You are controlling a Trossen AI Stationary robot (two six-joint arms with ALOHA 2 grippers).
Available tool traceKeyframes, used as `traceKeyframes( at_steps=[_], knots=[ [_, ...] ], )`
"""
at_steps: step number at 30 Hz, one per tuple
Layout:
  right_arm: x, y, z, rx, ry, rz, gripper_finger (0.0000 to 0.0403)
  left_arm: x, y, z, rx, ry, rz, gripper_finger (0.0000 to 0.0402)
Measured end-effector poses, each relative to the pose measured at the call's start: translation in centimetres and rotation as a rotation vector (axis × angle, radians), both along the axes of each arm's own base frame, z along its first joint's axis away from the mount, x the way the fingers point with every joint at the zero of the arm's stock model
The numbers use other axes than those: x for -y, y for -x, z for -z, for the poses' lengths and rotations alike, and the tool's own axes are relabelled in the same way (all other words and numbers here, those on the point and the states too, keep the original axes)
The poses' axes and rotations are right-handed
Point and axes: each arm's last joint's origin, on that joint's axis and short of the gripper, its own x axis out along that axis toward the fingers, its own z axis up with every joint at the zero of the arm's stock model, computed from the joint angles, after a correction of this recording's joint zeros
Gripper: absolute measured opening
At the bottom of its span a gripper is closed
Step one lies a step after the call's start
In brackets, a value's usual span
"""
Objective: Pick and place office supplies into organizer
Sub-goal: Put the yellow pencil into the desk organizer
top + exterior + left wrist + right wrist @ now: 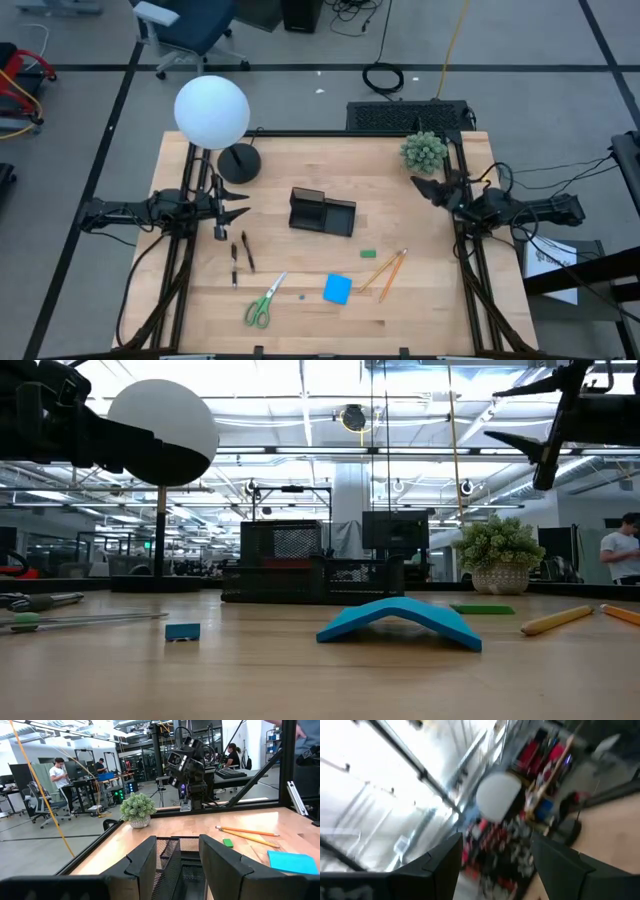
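The black organizer stands mid-table, and it shows beyond the fingers in the left wrist view. Nearer the front edge lie green-handled scissors, a blue pad, two pencils, two dark pens and a green eraser. The pad arches up at its middle. My left gripper hovers open left of the organizer, pointing at it. My right gripper is open too, raised at the right edge near the plant.
A lamp with a white globe and round black base stands at the far left. A green spiky plant sits at the far right corner. A tiny blue block lies near the scissors. People work in the room beyond.
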Motion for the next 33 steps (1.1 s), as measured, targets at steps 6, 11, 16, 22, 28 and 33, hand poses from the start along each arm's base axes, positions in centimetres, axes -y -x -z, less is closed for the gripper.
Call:
traceKeyframes(
  at_steps=[6,11,16,22,28,33],
  knots=[
    [0.1,0.3,-0.8,0.015,0.091,0.065,0.0224,0.0,0.0,0.0,0.000,0.000,0.000,0.0154],
    [0.1,1.0,-3.3,0.021,0.205,0.125,0.0224,0.0,0.0,0.0,0.000,0.000,0.000,0.0154],
    [0.2,1.5,-6.9,-0.022,0.321,0.182,0.0224,0.0,0.0,0.0,0.000,0.000,0.000,0.0154],
    [0.2,1.2,-11.3,-0.209,0.421,0.184,0.0224,0.0,0.0,0.0,-0.001,0.000,0.000,0.0154],
    [0.0,-0.4,-14.4,-0.370,0.500,0.169,0.0224,0.0,0.0,0.0,0.000,0.000,0.000,0.0154],
    [-0.2,-2.3,-15.9,-0.511,0.560,0.118,0.0224,0.0,0.0,0.0,-0.001,0.000,0.000,0.0154]
  ],
)
